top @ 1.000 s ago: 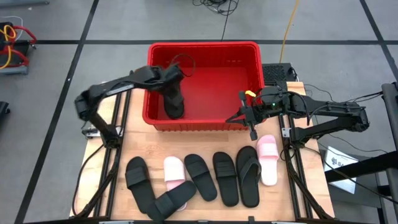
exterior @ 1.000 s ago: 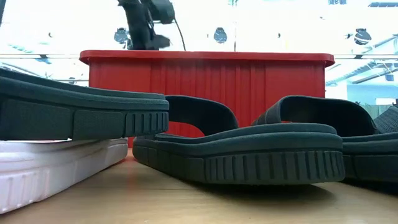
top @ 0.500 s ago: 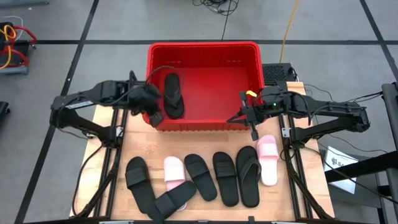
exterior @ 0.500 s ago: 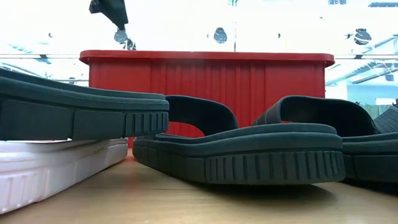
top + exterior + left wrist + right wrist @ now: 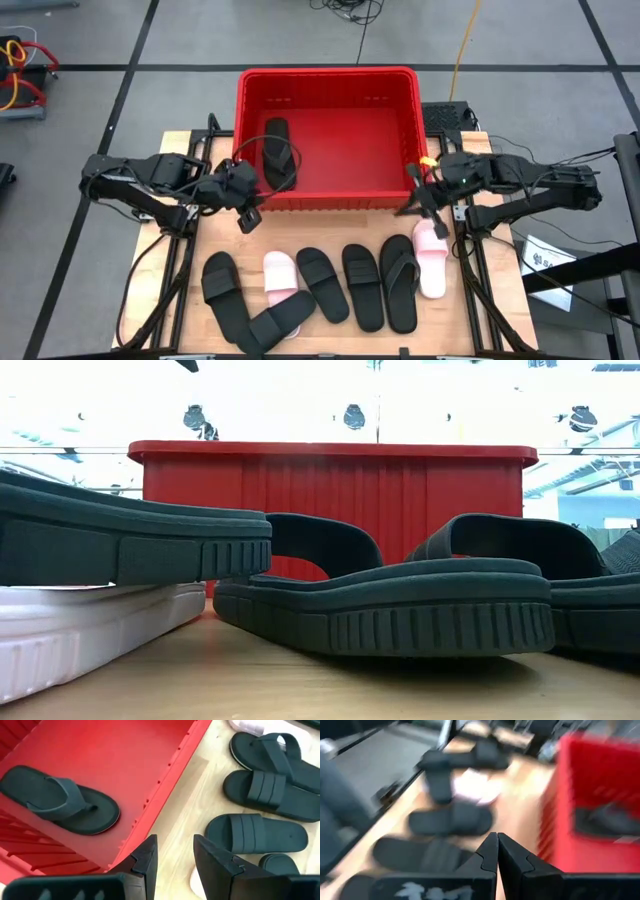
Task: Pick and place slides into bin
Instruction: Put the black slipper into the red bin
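Wood table [image 5: 185, 265] on grey floor (taped); left hand [image 5: 172, 857] open, empty, right hand [image 5: 497, 851] closed.

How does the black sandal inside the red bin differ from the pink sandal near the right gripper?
The black thong flip-flop lies inside the red ribbed plastic bin; the light pink slide lies on the wooden table. The flip-flop has a Y-shaped thong strap; the pink one has a broad band. The flip-flop lies alone; the pink slide sits beside a black flip-flop. Both lie flat, sole down.
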Motion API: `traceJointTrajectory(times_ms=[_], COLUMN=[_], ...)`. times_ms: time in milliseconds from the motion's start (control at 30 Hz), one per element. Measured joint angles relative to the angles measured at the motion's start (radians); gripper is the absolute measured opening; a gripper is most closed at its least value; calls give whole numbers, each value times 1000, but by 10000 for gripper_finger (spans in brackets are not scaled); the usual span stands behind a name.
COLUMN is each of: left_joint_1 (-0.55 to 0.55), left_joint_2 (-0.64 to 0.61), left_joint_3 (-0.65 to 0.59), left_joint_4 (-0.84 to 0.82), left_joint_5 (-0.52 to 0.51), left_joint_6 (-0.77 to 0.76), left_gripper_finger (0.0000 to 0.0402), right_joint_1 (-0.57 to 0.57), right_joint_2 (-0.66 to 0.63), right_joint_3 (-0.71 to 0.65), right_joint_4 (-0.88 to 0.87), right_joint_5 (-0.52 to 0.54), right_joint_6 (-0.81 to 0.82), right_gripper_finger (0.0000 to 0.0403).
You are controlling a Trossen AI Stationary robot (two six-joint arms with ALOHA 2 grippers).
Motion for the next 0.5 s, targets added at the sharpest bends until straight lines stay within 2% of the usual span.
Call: traceJointTrajectory(times_ms=[267,500], left_joint_1=[-17,-17], left_joint_2=[0,0], left_joint_3=[0,0], left_joint_4=[35,35], left_joint_5=[-13,-13], left_joint_6=[-5,1], left_gripper_finger=[120,120], right_joint_1=[185,316], right_joint_2=[15,49], right_joint_3=[0,0], right_joint_4=[-232,-300], right_joint_5=[-1,-1], right_joint_6=[262,431], right_gripper_finger=[0,0])
